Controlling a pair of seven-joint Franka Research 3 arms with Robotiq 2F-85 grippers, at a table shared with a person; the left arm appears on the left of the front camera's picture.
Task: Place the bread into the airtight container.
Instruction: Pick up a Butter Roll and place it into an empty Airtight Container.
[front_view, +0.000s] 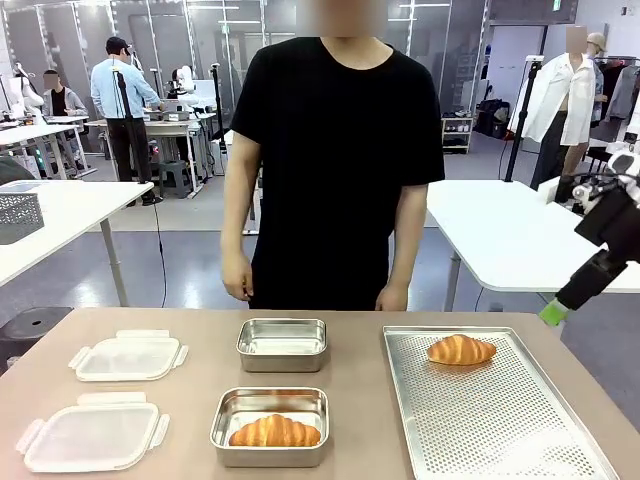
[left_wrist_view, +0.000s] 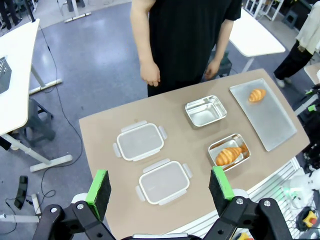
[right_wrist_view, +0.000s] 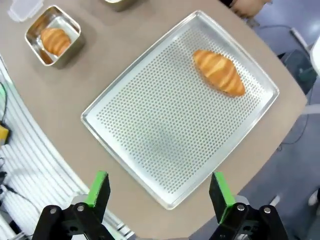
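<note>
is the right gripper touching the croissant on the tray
Apart. The right wrist view shows the right gripper open, high over the tray, with bare perforated metal between it and the croissant.

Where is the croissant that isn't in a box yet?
In the front view, the loose croissant lies on the perforated tray on the robot's right side, at its far end toward the person, right of the empty steel container.
</note>
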